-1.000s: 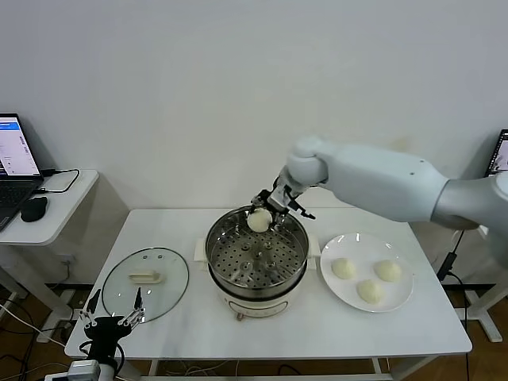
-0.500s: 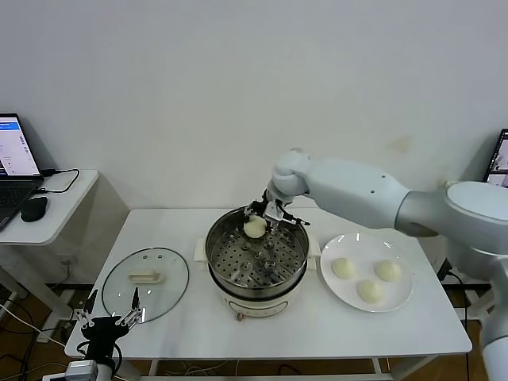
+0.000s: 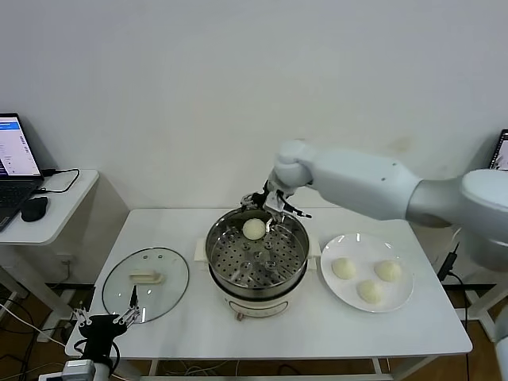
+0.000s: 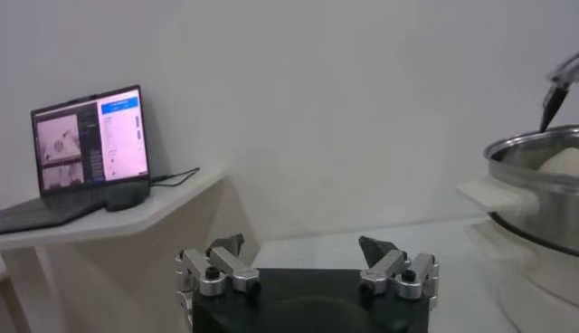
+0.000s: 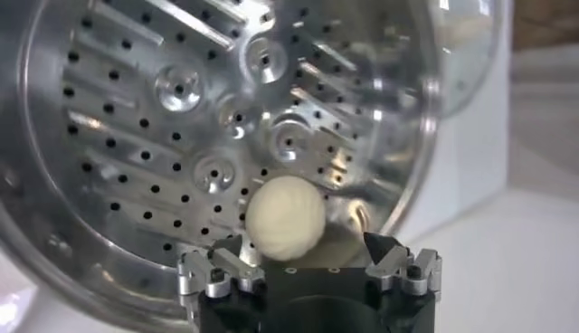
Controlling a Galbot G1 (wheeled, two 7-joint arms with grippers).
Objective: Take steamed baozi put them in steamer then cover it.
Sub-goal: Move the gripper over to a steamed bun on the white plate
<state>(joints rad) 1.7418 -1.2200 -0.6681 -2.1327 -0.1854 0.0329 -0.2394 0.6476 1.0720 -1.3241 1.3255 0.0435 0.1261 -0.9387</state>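
Right gripper (image 3: 267,202) is hovering over the far rim of the round shiny stainless-steel steamer pot (image 3: 256,255), jaws spread, holding nothing. One small cream-white dough bun (image 3: 253,228) is sitting on the perforated tray at the far side of the pot, just below the open fingers and apart from them. The right wrist view is showing the same bun (image 5: 285,217) resting on the hole-dotted tray (image 5: 163,118), between and beyond the spread fingertips (image 5: 222,258). Three more cream-white buns (image 3: 371,290) are lying on the flat white round plate (image 3: 401,298) to the right of the steamer. The round clear glass lid with a cream handle (image 3: 145,282) is lying flat on the white table (image 3: 317,333) to the left of the pot; steamer is uncovered. Left gripper (image 3: 105,321) is parked high above the table's front-left corner, jaws spread, empty. A laptop (image 4: 86,145) is sitting on a side desk.
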